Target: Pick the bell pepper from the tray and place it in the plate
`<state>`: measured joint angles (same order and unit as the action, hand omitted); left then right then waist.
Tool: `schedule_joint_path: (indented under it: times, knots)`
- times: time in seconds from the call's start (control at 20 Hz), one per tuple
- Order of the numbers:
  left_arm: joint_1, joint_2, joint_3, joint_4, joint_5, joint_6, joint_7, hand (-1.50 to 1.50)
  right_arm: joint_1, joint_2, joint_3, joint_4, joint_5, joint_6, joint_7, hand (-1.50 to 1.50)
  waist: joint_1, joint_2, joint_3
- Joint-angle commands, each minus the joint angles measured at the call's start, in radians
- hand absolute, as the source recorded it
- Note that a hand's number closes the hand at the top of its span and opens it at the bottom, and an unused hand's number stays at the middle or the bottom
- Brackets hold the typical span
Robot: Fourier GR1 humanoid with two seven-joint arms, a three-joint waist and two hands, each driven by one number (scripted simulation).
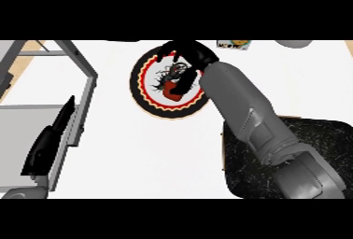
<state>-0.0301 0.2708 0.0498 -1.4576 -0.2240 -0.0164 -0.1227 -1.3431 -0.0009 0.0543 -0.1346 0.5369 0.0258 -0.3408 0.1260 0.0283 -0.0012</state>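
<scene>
Countertop (pixel 138 154), white, seen steeply from above, carrying a round plate (pixel 148 100) with a black rim, a red and cream patterned band and a white centre bearing a dark motif. Right hand (pixel 185 56), black, reaches over the plate from the lower right on a long grey forearm (pixel 244 112); its fingers are open, clear of a red bell pepper (pixel 172 91), which sits by the thumb's tip above the plate's centre. Whether the pepper touches the plate's surface cannot be told, as the hand hides its upper part. Tray (pixel 324 154), black and speckled with rounded corners, lies at the lower right of the counter, partly covered by the forearm and well apart from the plate. Left hand (pixel 48 144), black, rests at the left edge of the view with straight fingers, over a grey surface framed by grey bars (pixel 79 58). A small printed object (pixel 232 45) lies near the counter's far edge, just beyond the plate, and a grey rounded object (pixel 295 44) shows at the top right.
</scene>
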Motion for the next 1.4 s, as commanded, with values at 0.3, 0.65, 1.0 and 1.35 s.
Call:
schedule_joint_path:
  times: [0.3,0.65,1.0,1.35]
  knots:
    - [0.024,0.006,0.023,0.006,0.011,-0.003,-0.023,0.00,0.016,0.001,-0.167,-0.040,-0.233,-0.092,-0.038,-1.50,-0.022,-0.002,0.001]
    - [0.034,0.027,0.053,-0.004,0.024,-0.012,-0.013,0.00,0.062,-0.086,-0.283,-0.027,-0.324,-0.035,-0.076,-1.50,-0.056,0.001,0.002]
    - [0.026,0.019,0.051,-0.030,0.020,-0.004,-0.011,0.00,0.117,-0.258,-0.356,-0.031,-0.390,0.171,-0.201,-1.50,-0.038,0.015,0.004]
    - [0.010,-0.017,0.009,-0.053,0.003,0.001,0.043,0.00,0.169,-0.339,-0.331,-0.025,-0.352,0.238,-0.318,-1.50,-0.030,0.018,0.005]
